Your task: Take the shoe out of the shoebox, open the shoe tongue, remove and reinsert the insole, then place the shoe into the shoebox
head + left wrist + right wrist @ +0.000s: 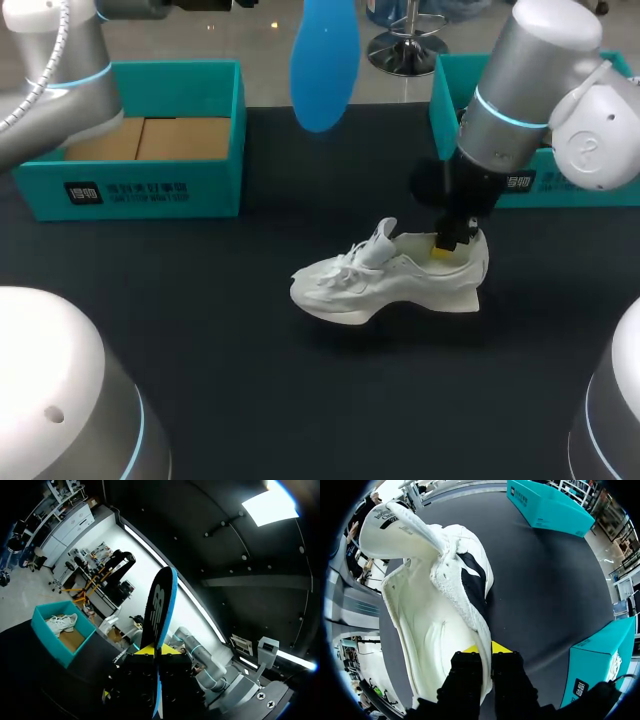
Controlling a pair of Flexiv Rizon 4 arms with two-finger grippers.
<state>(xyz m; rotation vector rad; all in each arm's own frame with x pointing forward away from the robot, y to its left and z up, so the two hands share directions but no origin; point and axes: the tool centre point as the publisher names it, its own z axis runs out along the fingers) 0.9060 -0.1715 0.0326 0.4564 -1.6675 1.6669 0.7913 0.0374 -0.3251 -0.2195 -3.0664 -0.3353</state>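
A matte black table (230,390) fills the view.

The silver-white right arm (520,95) slopes down from the right. Its black, yellow-tipped right gripper (449,245) pinches the heel wall of the white sneaker (385,275), with one finger inside. The left arm (55,80) is held high, and the left gripper (159,651) is clamped on the upright blue foam insole (160,605).

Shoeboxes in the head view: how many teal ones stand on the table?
2. The left shoebox stands open at the table's far left, with cardboard inside. The right shoebox is at the far right, partly hidden behind the right arm. No others show.
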